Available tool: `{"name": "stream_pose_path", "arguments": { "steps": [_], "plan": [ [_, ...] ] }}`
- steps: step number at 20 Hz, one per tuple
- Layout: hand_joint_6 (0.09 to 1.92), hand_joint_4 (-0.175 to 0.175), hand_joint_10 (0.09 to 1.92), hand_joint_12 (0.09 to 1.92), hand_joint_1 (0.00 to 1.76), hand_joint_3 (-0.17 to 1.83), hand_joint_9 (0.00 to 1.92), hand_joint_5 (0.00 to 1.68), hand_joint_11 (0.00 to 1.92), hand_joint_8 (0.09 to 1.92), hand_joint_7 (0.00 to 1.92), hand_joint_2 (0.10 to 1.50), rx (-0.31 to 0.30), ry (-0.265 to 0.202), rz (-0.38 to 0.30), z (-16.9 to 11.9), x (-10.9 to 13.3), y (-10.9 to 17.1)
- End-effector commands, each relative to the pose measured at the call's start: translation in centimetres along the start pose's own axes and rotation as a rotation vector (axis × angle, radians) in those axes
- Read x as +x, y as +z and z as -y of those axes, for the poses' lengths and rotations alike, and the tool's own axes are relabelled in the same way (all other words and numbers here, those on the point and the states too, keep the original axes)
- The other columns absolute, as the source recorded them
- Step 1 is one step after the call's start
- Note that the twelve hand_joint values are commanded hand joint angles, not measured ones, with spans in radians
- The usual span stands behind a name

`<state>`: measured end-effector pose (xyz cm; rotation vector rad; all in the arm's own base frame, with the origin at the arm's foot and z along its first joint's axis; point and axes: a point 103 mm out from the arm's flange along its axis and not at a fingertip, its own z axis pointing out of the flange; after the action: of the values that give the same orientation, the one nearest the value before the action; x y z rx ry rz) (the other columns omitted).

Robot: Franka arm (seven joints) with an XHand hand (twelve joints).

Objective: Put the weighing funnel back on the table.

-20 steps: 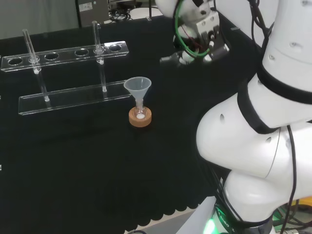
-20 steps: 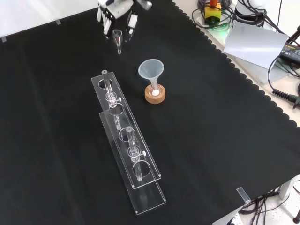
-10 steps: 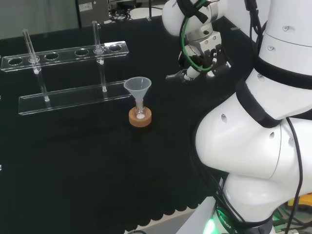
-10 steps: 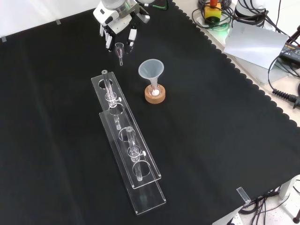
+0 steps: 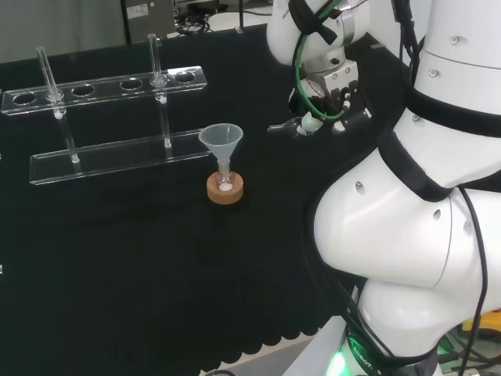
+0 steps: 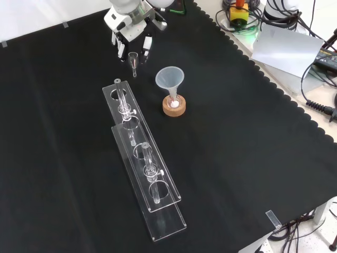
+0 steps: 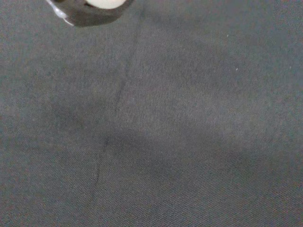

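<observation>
Front view: hand (image 6: 131,29) comes in from the top, fingers (image 6: 146,46) curled down and pinching the weighing funnel (image 6: 134,58) at the fingertips. The cup is just under the palm, with the stem pointing away from the hand toward the near end of the clear rack (image 6: 150,203). Can't tell if the stem touches the cloth (image 6: 253,137). The big funnel (image 6: 169,78), stem in a small flask (image 6: 172,103) on a cork ring (image 6: 178,111), stands near the hand, below and right of it, not touching. The rack with its tubes (image 6: 121,97) starts just below the hand and runs away from it. Head view: the funnel is left of the hand, well apart. Wrist view: bare cloth with a crease beneath the palm.
</observation>
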<state>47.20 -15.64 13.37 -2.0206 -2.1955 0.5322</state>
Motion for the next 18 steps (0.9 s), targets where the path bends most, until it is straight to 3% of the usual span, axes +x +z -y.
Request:
{"name": "stream_pose_path", "arguments": {
  "steps": [1,18],
  "plan": [
    [0.94,0.175,0.09,0.92,1.04,0.28,1.36,1.05,0.98,0.42,1.18,0.95,-0.008,-0.004,-0.025,-0.9,0.0,1.0],
    [0.94,0.175,0.09,0.92,1.04,0.29,1.36,1.05,0.98,0.42,1.17,0.94,0.018,-0.026,-0.056,-2.7,1.0,4.0]
  ]
}}
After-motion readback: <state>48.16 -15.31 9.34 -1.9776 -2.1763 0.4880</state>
